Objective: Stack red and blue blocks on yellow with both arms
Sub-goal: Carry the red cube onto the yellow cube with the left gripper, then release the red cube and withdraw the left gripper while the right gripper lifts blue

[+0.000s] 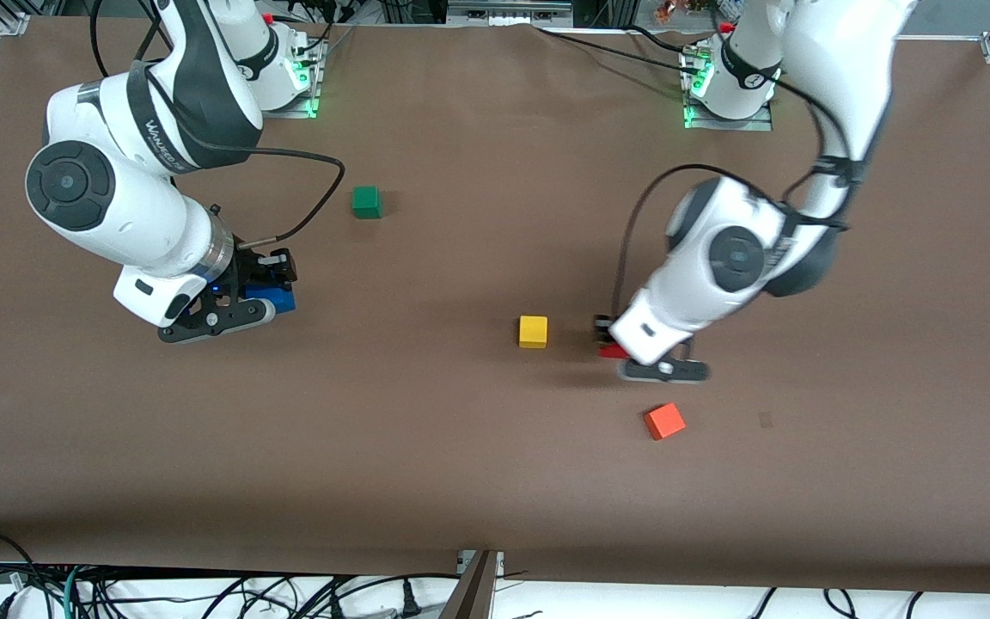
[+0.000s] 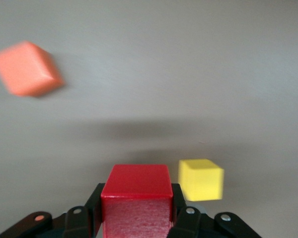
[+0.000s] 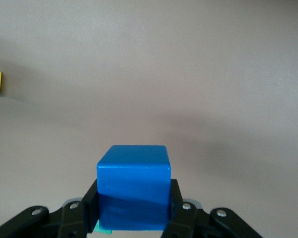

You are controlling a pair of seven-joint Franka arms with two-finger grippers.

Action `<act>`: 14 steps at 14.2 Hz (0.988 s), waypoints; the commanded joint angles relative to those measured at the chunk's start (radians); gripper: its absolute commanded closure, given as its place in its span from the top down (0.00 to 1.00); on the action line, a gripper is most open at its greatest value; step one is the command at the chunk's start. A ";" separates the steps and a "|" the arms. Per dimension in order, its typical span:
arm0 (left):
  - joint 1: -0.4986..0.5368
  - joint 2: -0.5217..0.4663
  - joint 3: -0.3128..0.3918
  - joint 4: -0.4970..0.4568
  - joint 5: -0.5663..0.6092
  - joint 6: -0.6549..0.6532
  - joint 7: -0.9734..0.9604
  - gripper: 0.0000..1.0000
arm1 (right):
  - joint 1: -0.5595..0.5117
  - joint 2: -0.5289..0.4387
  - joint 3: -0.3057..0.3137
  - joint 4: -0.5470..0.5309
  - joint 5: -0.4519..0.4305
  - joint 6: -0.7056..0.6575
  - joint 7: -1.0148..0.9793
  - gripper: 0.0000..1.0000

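Both arms are holding their loads: the left gripper (image 2: 137, 220) is clamping the red block (image 2: 135, 198) between its fingers, and the right gripper (image 3: 134, 218) is clamping the blue block (image 3: 134, 193) the same way. In the front view the left gripper (image 1: 624, 344) is hanging well above the table (image 1: 461, 481) just beside the yellow block (image 1: 533, 331), on the side toward the left arm's end of the table, with only a sliver of red block (image 1: 609, 351) showing under the wrist. The right gripper (image 1: 267, 297) is sitting over the table toward the right arm's end, well apart from the yellow block, with the blue block (image 1: 282, 298) peeking out beside it. An orange-red cube (image 1: 664, 421) is lying nearer the front edge of the table than the left gripper, and a green cube (image 1: 366, 201) is resting closer to the bases' edge; both are distractors. Judging by position, the red block is going on first. To do it well, the left arm should be staying high enough to clear the yellow block's top, centring the red block squarely above it with the faces aligned, lowering until they touch, and only then releasing. The right arm is better waiting clear until the left withdraws, so the two wrists are not crowding the stack.
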State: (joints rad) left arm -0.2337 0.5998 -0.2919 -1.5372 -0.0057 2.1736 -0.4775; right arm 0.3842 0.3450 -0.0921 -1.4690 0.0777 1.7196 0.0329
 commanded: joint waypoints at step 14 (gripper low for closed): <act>-0.249 0.196 0.088 0.172 0.059 -0.012 -0.148 0.00 | -0.013 -0.003 -0.001 -0.001 -0.010 0.005 -0.041 0.09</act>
State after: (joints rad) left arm -0.4415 0.7625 -0.2370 -1.4300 0.0313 2.1765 -0.5845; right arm 0.3772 0.3475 -0.0971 -1.4690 0.0755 1.7204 0.0127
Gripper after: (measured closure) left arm 0.441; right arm 0.449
